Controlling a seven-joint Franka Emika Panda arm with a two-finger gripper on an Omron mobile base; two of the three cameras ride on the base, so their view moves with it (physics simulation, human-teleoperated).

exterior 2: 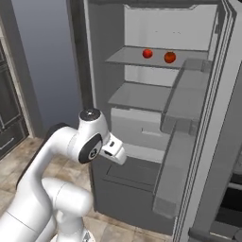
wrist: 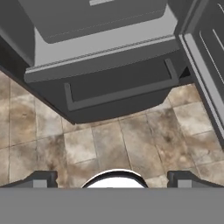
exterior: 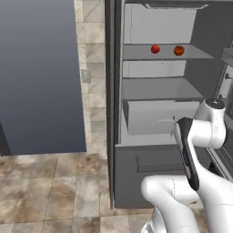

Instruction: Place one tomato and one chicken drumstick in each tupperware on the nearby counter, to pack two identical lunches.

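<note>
Claw (wrist: 112, 180), jaws spread and empty, hangs low, well below both shelved tomatoes (exterior: 155, 49).

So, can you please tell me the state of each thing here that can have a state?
fridge: door open, inside exposed.
left tomato: resting on an upper fridge shelf, untouched.
right tomato: on the same shelf, beside the first, apart from it.
bottom drawer: closed.
gripper: open, holding nothing, pointing down at the floor before the fridge.

White arm (exterior: 205, 191), dark joints.
</note>
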